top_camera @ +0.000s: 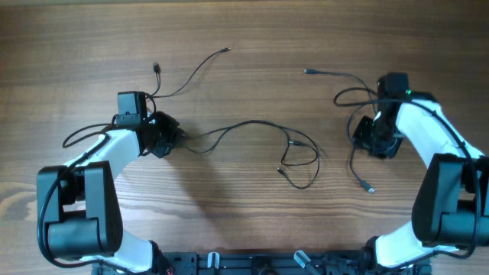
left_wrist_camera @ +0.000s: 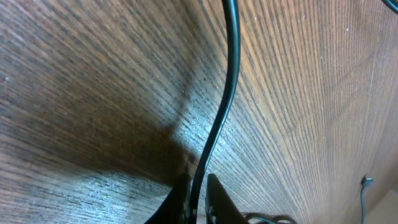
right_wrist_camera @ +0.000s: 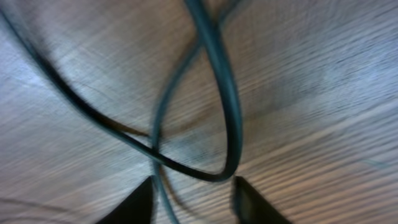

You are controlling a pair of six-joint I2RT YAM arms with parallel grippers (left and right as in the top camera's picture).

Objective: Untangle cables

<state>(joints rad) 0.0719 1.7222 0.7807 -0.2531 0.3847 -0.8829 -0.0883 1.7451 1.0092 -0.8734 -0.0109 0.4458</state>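
Wood-grain worktop (top_camera: 229, 30), with thin black cables (top_camera: 260, 124) strewn loose across it and none bunched tight.

- Middle cable (top_camera: 229, 128) runs from the left end effector (left_wrist_camera: 198, 200) rightward to a slack double loop (top_camera: 299, 156) near centre.
- Upper cable (top_camera: 191, 72) arcs beyond the left arm, apart from that loop.
- Right-hand cable (top_camera: 336, 73) curls around the right end effector (right_wrist_camera: 194, 200), with one plug (top_camera: 370, 189) trailing toward the near edge.

Left end effector: fingers almost together, pinching the middle cable low against the wood. In the wrist view the cord runs straight out from between them.

Right end effector: fingers spread. A crossing loop of the right-hand cable lies between them, ungripped.

Judgement: the step in hand looks like drawing strands apart.
- The left should pull slow and low, away from centre, checking that the double loop opens rather than cinches.
- The right should clear its loop before lifting, or the cord may snag a finger.
- The upper cable is best kept out of the drag path.
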